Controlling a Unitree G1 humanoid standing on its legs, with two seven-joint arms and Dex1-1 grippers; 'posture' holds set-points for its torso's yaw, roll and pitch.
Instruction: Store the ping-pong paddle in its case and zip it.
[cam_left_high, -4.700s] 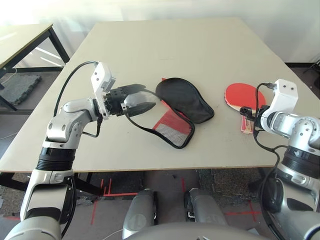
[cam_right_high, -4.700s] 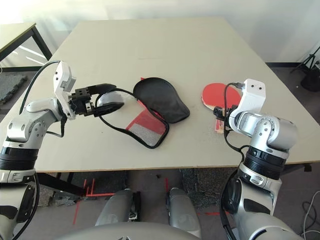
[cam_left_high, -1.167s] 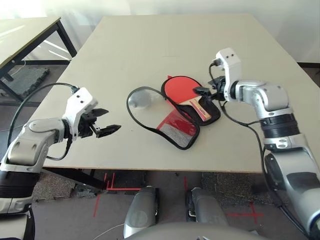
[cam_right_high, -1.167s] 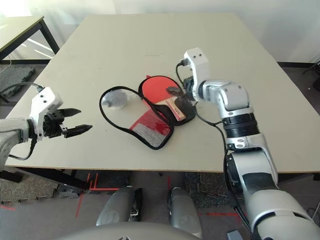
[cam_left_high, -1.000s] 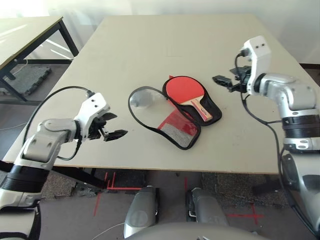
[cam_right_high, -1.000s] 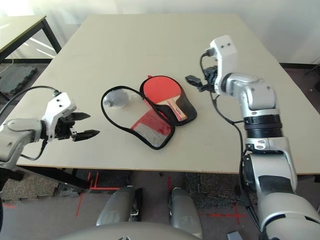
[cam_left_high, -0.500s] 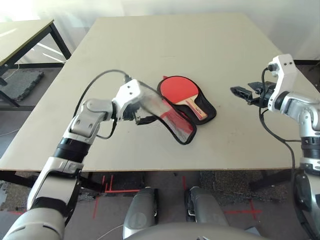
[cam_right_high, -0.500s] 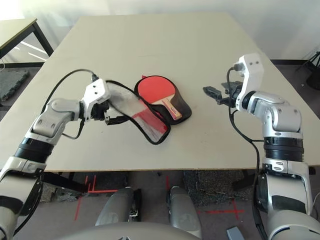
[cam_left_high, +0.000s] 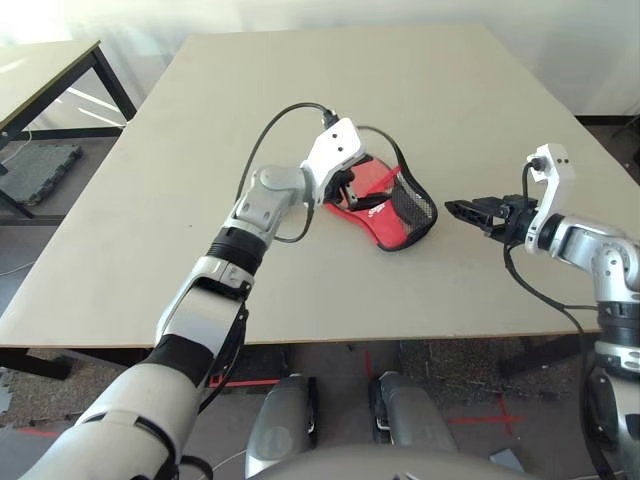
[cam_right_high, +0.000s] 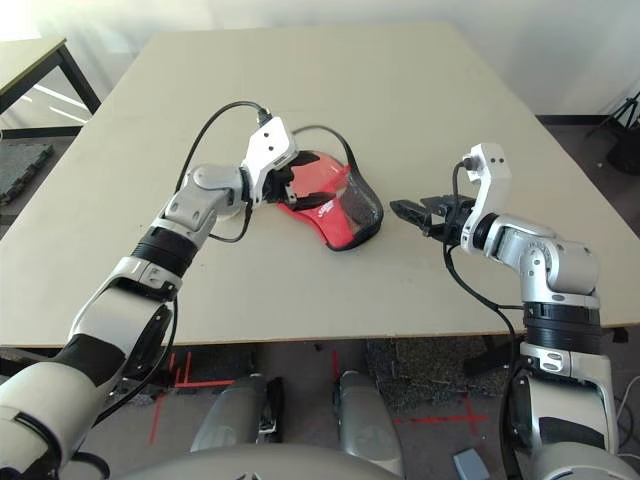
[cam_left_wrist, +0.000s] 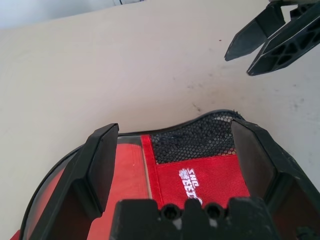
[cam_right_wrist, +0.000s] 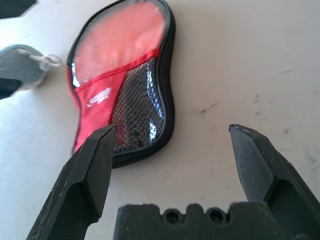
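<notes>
End effectors: my left end effector (cam_left_wrist: 170, 165) is spread over the case (cam_right_high: 330, 212); my right end effector (cam_right_high: 412, 213) is spread, just beside it.
Case: mid-surface, flap folded shut.
Paddle: I judge inside, red behind the clear panel.
Left: zipping.

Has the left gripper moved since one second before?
Yes. The left gripper went from the case's left end toward its middle.
</notes>
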